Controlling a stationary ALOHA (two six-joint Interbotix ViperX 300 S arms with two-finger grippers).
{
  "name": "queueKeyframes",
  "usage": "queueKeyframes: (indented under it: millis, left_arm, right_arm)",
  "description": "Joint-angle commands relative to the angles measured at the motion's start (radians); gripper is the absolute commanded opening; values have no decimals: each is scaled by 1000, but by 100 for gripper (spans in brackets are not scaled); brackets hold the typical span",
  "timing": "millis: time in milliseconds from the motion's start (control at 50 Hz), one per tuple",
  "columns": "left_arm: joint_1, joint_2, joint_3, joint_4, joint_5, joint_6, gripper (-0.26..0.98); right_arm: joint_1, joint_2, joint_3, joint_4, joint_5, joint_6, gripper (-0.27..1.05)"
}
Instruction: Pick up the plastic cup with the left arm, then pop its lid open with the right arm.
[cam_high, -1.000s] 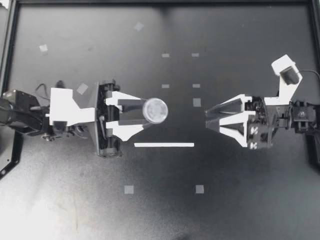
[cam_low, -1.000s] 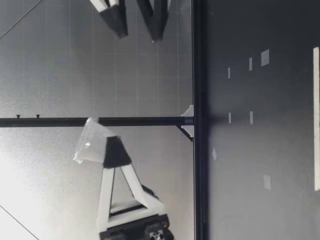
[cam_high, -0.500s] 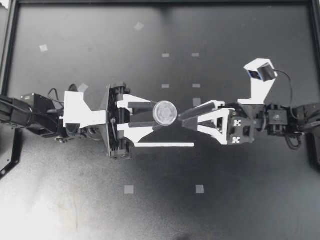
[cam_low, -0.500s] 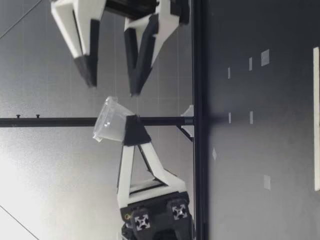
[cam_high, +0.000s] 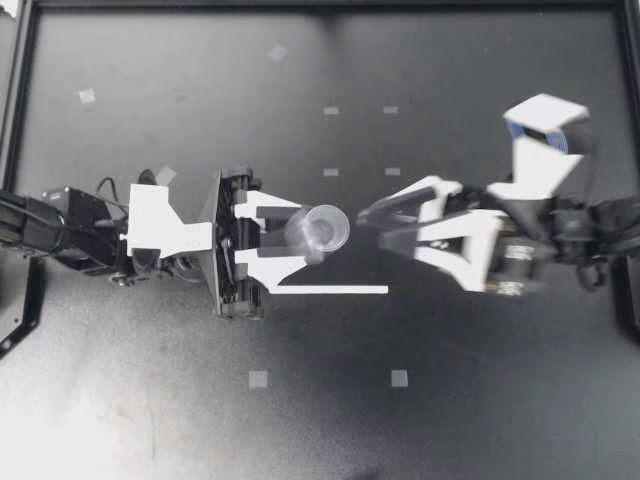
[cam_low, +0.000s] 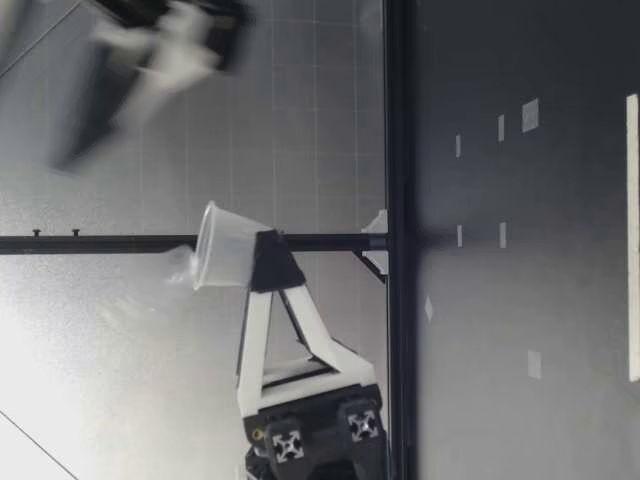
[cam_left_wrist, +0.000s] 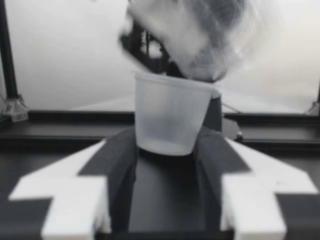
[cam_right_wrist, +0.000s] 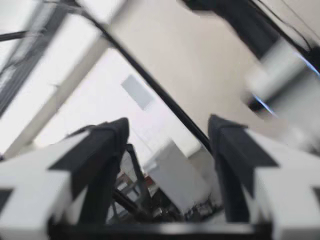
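Top view: L gripper (cam_high: 308, 233) pinches clear cup (cam_high: 323, 227) low by its base, well above table (cam_high: 450, 400), prob. so the upturned rim is free. R gripper (cam_high: 370, 228) just beside it, fingers spread, empty.

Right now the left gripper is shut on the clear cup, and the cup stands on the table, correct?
No. The left gripper is shut on the clear cup, but the cup hangs in the air, well above the table, as the low view shows.
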Motion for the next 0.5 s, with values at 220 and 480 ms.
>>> queueKeyframes:
  millis: [220,480]
  left_arm:
    - [-9,-17,-11,2,2,-32,18]
    - [-9,-21,-57,-6,216,-121,18]
  right_arm:
    - [-9,-106,6,-112,302,-230,64]
    - [-9,-110,35,-150,517,-661,64]
